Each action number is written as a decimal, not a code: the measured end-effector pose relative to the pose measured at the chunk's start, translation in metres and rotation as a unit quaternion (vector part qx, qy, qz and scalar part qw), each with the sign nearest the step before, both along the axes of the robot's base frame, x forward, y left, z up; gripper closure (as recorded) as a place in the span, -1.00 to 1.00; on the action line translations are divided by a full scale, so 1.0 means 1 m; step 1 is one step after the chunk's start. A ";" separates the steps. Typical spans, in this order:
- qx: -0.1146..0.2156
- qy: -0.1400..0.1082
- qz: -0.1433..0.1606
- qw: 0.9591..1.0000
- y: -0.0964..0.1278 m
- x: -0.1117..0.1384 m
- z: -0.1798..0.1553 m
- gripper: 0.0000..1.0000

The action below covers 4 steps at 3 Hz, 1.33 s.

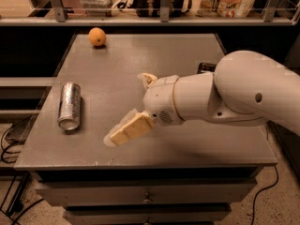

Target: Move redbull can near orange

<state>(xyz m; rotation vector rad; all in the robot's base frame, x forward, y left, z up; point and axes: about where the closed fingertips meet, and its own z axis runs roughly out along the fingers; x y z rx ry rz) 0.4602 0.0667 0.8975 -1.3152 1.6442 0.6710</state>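
Note:
The redbull can, slim and silver, lies on its side near the left edge of the grey table, its rim toward the front. The orange sits at the table's far left corner, well apart from the can. My gripper hangs over the middle of the table, to the right of the can and not touching it. It is open and empty, with one cream finger pointing front-left and the other finger behind it.
My white arm crosses the right half of the table. A small dark object peeks out behind the arm. A shelf with bags and boxes runs behind the table. Drawers sit below the front edge.

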 end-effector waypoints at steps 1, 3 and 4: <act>0.024 0.007 0.010 1.000 0.023 0.000 -0.009 -1.00; 0.070 0.016 0.033 0.997 0.077 0.010 -0.032 -1.00; 0.095 0.016 0.042 0.994 0.103 0.015 -0.034 -1.00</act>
